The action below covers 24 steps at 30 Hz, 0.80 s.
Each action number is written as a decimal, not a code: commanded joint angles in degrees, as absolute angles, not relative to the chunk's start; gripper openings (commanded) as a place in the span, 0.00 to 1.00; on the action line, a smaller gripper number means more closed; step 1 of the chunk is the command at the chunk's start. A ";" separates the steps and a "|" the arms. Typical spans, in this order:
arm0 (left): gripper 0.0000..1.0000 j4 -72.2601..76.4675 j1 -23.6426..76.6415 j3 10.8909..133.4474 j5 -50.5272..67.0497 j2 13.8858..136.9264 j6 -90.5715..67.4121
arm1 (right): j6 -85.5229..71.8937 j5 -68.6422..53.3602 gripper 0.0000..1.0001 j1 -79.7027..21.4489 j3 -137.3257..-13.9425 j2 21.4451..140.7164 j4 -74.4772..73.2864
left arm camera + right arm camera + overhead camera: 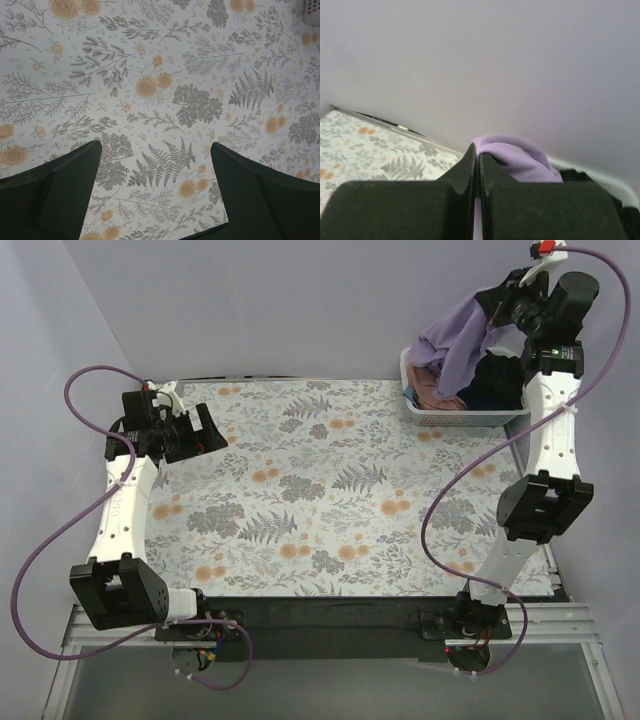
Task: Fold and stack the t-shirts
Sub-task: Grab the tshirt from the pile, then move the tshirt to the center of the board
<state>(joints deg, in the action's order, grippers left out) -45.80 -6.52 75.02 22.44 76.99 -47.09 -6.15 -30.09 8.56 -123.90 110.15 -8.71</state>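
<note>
At one o'clock my right pincer (pixel 476 152) clamps the soft lavender-purple t-shirt (pixel 455 340) over the white slatted basket (pixel 460 418). My left pincer (pixel 156 145) gapes above the fern-printed worktop (pixel 300 490), lilac walls (pixel 250 300) around.

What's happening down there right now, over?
Right end effector shut on purple shirt, held above basket. Left end effector open, over table. Nothing in the way.
</note>
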 commanded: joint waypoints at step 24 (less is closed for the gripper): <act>0.91 -46.41 -7.56 80.77 32.43 67.15 -49.83 | -15.29 -33.22 0.01 -11.95 -126.23 88.43 6.68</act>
<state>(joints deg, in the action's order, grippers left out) -46.72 -7.27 79.35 30.00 68.62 -49.36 -13.41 -35.66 -10.74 -128.20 90.96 1.93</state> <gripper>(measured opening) 0.905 0.024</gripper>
